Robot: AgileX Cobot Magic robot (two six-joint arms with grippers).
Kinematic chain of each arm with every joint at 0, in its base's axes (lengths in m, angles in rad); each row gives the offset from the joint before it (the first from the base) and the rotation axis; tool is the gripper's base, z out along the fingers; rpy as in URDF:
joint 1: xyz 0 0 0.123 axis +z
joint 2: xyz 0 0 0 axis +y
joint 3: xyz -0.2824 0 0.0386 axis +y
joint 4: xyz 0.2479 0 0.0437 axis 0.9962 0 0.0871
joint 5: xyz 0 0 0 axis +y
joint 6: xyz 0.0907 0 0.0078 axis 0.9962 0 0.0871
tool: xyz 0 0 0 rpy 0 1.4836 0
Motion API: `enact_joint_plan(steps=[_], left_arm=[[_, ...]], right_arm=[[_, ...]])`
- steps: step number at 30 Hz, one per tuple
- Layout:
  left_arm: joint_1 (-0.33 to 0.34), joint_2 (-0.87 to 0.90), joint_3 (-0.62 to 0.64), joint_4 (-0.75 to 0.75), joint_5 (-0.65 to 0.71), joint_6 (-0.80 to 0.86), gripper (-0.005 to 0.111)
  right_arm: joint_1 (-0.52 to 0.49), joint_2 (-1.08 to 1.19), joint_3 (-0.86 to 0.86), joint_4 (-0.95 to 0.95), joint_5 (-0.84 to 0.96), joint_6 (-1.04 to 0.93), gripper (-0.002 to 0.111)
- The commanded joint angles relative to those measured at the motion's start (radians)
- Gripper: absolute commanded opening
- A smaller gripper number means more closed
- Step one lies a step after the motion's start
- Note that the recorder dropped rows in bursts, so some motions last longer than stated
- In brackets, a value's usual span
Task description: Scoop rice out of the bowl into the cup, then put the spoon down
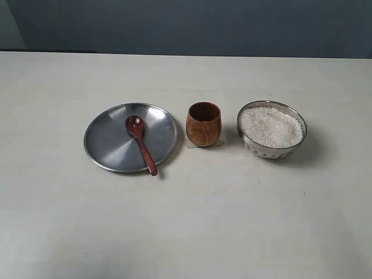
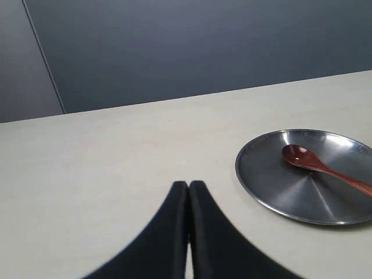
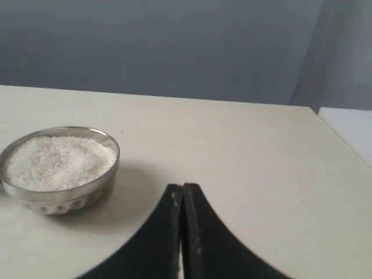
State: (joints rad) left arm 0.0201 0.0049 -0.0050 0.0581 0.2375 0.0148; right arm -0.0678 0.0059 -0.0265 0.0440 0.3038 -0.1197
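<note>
Two clenched: left end effector [image 2: 189, 185], right end effector [image 3: 182, 187] | spoon [image 1: 142, 147] on plate [image 1: 107, 142], apart

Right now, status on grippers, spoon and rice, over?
Left gripper and right gripper both shut, empty. Slim dark wooden spoon lies on flat steel plate; faceted steel bowl full of white rice; brown wooden cup between them. Nothing in the way.

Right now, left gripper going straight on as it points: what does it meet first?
Nothing, it seems: only table lies ahead of the left gripper; the plate sits off that line. Depth unclear.
</note>
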Motion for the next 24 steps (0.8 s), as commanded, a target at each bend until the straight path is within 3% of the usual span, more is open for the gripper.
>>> enact_joint_plan(steps=[1,24], left_arm=[[-0.002,-0.005,0.005,-0.003,0.004,-0.004,0.0],[-0.002,-0.005,0.005,-0.003,0.004,-0.004,0.0]], right_arm=[[-0.032,-0.006,0.003,-0.044,0.03,0.008,-0.001],[-0.06,-0.006,0.027,-0.049,0.06,0.027,-0.001]])
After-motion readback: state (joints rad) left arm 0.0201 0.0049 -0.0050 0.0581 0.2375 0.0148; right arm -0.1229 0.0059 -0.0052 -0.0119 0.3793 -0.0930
